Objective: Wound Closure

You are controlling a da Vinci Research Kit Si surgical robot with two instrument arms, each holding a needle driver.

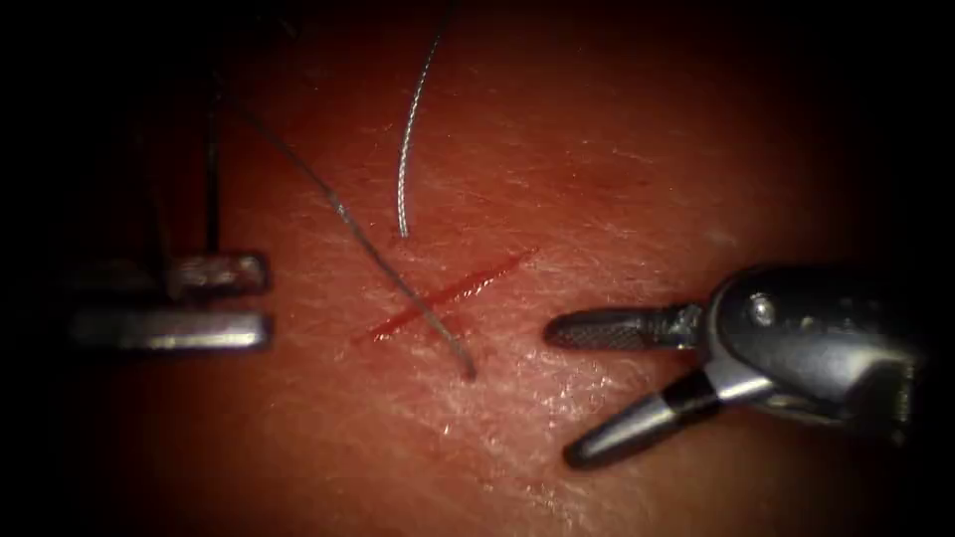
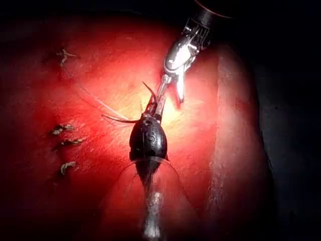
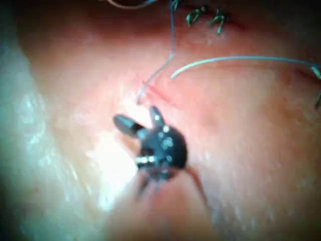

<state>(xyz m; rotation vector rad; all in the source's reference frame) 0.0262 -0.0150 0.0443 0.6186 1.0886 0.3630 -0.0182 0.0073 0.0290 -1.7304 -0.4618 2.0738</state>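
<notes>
Right tool: the right tool (image 1: pixel 572 393) is sitting right of the cut with its jaws spread wide apart, holding nothing and hovering just off the tissue (image 1: pixel 617 149).
Left tool: the left tool (image 1: pixel 264 303) is lying left of the cut, its two jaws parallel with a narrow gap; the dark needle (image 1: pixel 211 169) is sticking up from the upper jaw, so it seems to be gripping the needle, though I cannot tell for sure.
Needle: the needle (image 1: pixel 408 124) is seemingly held by the left tool and not in the tissue.
Thread across cut: a strand (image 1: pixel 398 283) is crossing the cut (image 1: pixel 453 293) and ending just below it.
Progress: the cut is looking open and unstitched here; older stitches (image 2: pixel 65 143) are sitting well apart, so this closure is barely beginning.
</notes>
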